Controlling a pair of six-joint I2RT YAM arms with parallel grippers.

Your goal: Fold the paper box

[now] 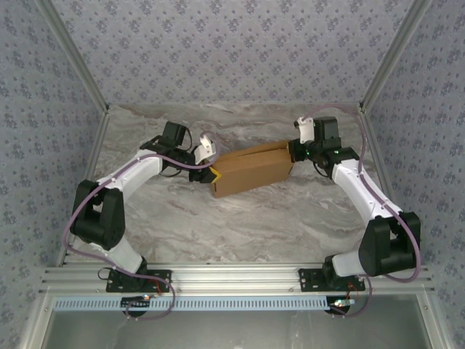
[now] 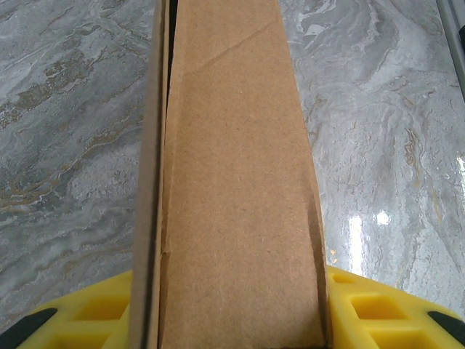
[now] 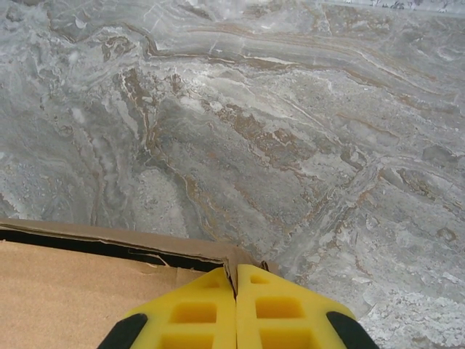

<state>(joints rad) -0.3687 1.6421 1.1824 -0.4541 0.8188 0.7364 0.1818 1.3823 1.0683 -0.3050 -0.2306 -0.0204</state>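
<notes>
The grey-veined, marble-patterned table (image 1: 254, 218) carries the plain brown cardboard paper box (image 1: 251, 171). It lies on a long side near the middle, between the two arms and slightly skewed. It is already box-shaped, so I judge the step in hand to be seating the last flaps rather than making any big fold.

The left hand (image 1: 211, 174) is at the box's left end, about half open, with its yellow fingers (image 2: 378, 309) on either side of the narrow cardboard body, so it has hold of the box. The right hand (image 1: 293, 153) is at the right end with its own yellow fingers (image 3: 196, 313) pressed fully together. Their tips touch the box's corner, and I cannot tell whether a thin cardboard edge is caught between them.

To do this well, the left hand should act as the anchor. It needs to grip firmly enough to stop the box sliding on the smooth table, but not so hard that the walls bow. The right hand's closed tips make a good pusher and should press along the crease, not across a panel.

The small details matter most. In the left wrist view a loose side panel (image 2: 149, 182) stands just off the body, with a dark slit between them. In the right wrist view a dark gap (image 3: 102, 251) runs under the top flap (image 3: 109, 233). Both seams probably need pressing flush, and a push that slips off the corner could crumple it.
</notes>
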